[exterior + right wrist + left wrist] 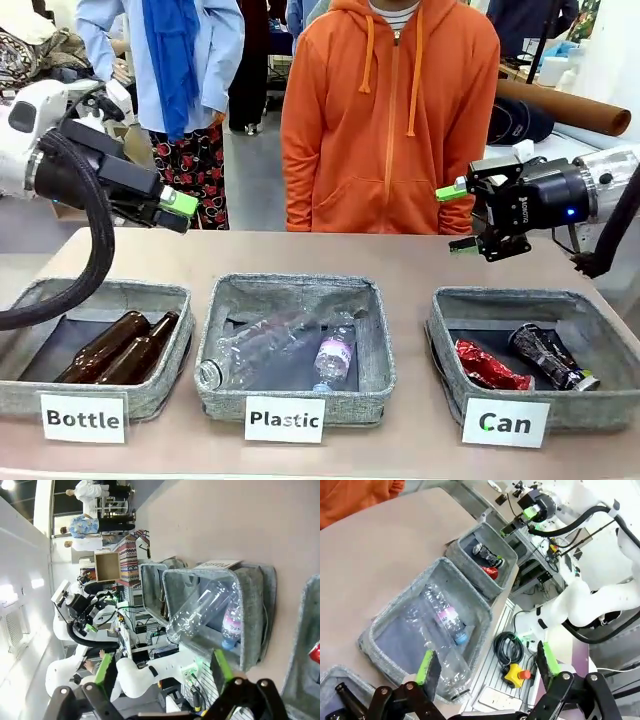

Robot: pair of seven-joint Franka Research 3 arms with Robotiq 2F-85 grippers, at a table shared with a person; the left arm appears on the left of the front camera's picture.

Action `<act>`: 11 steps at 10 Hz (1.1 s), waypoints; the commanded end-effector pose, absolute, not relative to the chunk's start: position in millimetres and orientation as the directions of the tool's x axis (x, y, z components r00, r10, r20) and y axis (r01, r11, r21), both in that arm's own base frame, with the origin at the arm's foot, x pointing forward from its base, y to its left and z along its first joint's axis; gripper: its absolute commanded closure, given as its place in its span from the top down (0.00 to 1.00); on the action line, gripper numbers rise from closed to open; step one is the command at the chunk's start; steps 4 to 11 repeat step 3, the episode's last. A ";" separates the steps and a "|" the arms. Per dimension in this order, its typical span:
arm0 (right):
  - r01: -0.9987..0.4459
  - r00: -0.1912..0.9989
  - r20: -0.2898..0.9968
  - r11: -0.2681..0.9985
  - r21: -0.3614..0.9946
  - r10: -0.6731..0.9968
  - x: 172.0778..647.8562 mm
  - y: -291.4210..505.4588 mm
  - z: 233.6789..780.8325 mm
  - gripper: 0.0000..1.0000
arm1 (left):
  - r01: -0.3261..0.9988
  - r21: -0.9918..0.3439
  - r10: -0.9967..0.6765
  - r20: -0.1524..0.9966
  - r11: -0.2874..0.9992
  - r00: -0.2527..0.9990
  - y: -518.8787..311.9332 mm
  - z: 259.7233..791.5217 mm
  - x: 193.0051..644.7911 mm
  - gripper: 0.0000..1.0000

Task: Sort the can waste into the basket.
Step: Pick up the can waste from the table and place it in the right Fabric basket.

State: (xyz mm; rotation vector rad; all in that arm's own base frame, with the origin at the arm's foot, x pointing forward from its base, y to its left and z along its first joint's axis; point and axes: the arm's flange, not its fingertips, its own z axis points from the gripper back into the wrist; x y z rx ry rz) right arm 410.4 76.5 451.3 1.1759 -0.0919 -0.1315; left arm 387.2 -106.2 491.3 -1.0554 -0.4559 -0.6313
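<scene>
1. The table [330,250] carries three grey baskets in a row along my near edge; the rest of its top is bare, with a person in an orange hoodie [390,110] standing at the far side.
2. The Can basket [610,385] sits at my right end. The Plastic basket [375,345] is in the middle and the Bottle basket [160,385] at my left.
3. Both cans lie inside the Can basket: the red can [490,366] towards its left, the black can [552,357] just beside it on the right. I judge the sorting complete, as I see no can elsewhere on the table.
4. My right gripper [457,218] hangs above the table behind the Can basket, fingers spread wide and holding nothing.
5. My left gripper [180,208] is raised above the Bottle basket's far side, fingers fully apart and empty.
6. Step in hand, as I judge it: withdrawal. To do it well, I lift each arm straight up before swinging it away, keep the fingers apart, and stay clear of the basket rims so nothing tips or shifts.
</scene>
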 end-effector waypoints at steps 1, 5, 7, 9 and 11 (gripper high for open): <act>0.056 0.989 0.001 0.381 0.923 -0.149 406.4 77.1 450.0 1.00 | 0.669 -0.658 -0.263 0.616 0.347 0.743 -99.7 488.6 387.6 1.00; 0.056 0.989 0.001 0.381 0.923 -0.149 406.4 77.1 450.0 1.00 | 0.669 -0.658 -0.263 0.616 0.347 0.743 -99.7 488.6 387.6 1.00; 0.056 0.989 0.001 0.381 0.923 -0.149 406.4 77.1 450.0 1.00 | 0.669 -0.658 -0.263 0.616 0.347 0.743 -99.7 488.6 387.6 1.00; 0.056 0.989 0.001 0.381 0.923 -0.149 406.4 77.1 450.0 1.00 | 0.669 -0.658 -0.263 0.616 0.347 0.743 -99.7 488.6 387.6 1.00; 0.056 0.989 0.001 0.381 0.923 -0.149 406.4 77.1 450.0 1.00 | 0.669 -0.658 -0.263 0.616 0.347 0.743 -99.7 488.6 387.6 1.00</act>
